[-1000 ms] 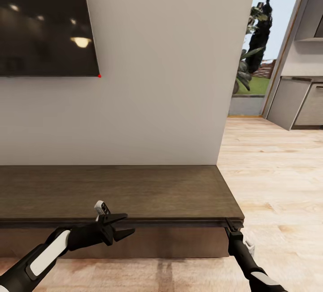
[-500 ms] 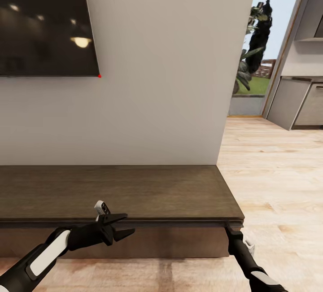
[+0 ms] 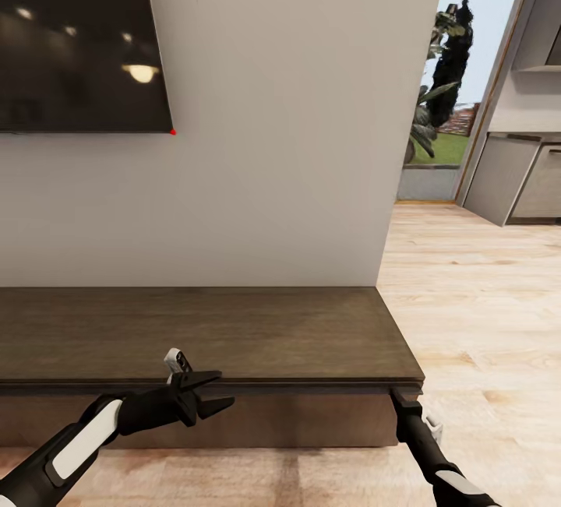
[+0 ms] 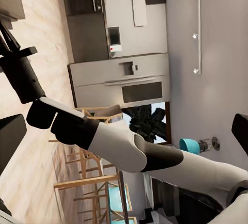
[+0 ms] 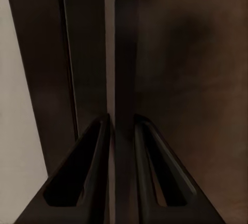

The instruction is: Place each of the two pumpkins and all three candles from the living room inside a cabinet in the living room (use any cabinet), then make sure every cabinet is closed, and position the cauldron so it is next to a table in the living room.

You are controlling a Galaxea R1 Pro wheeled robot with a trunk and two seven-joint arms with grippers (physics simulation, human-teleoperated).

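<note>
The long dark brown cabinet (image 3: 234, 332) runs along the wall below me, its drawer fronts flush. My right gripper (image 3: 403, 396) is at the cabinet's front right corner, just under the top lip. In the right wrist view its fingers (image 5: 95, 152) straddle a thin dark panel edge (image 5: 125, 53) and are nearly closed on it. My left gripper (image 3: 218, 389) hangs open and empty in front of the cabinet's front face, left of centre. The pumpkins, candles, cauldron and table are out of view.
A black TV (image 3: 78, 40) hangs on the white wall (image 3: 280, 141) above the cabinet. Light wood floor (image 3: 483, 320) stretches to the right towards a glass door with a plant (image 3: 440, 86) and grey kitchen units (image 3: 518, 180).
My right gripper has drawn back very slightly at the cabinet's corner. The left arm and the cabinet look the same.
</note>
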